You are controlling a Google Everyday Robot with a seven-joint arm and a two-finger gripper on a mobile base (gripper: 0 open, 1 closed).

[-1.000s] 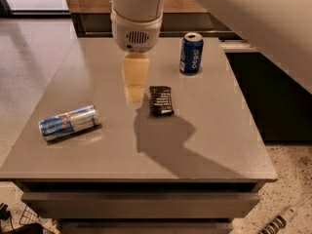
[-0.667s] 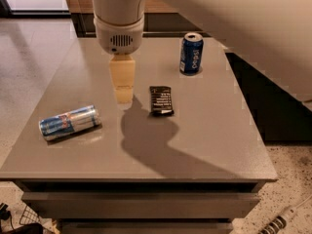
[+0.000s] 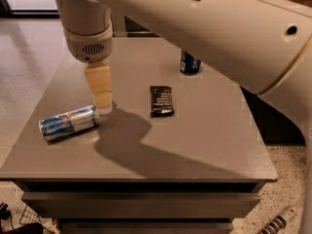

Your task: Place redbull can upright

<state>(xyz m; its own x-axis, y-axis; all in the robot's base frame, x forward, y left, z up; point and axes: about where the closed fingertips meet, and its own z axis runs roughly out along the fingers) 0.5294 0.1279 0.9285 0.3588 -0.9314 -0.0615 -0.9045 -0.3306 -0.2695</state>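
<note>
From my station I see the redbull can point(image 3: 69, 122) lying on its side near the left front of the grey table point(image 3: 204, 145), its length running left to right and slightly tilted. The gripper point(image 3: 103, 103) hangs down from the pale wrist housing point(image 3: 88, 30), its tip well above the tabletop, not yet down at the can. They don't touch, and I can't make out whether the claw is apart or together from this angle. 1 dark snack bar point(image 3: 161, 100) lies flat near the middle of the table, apart from both. 1 blue can point(image 3: 189, 62) stands upright at the back, partly hidden behind the arm point(image 3: 219, 28). The arm's shadow falls across the table's front.
</note>
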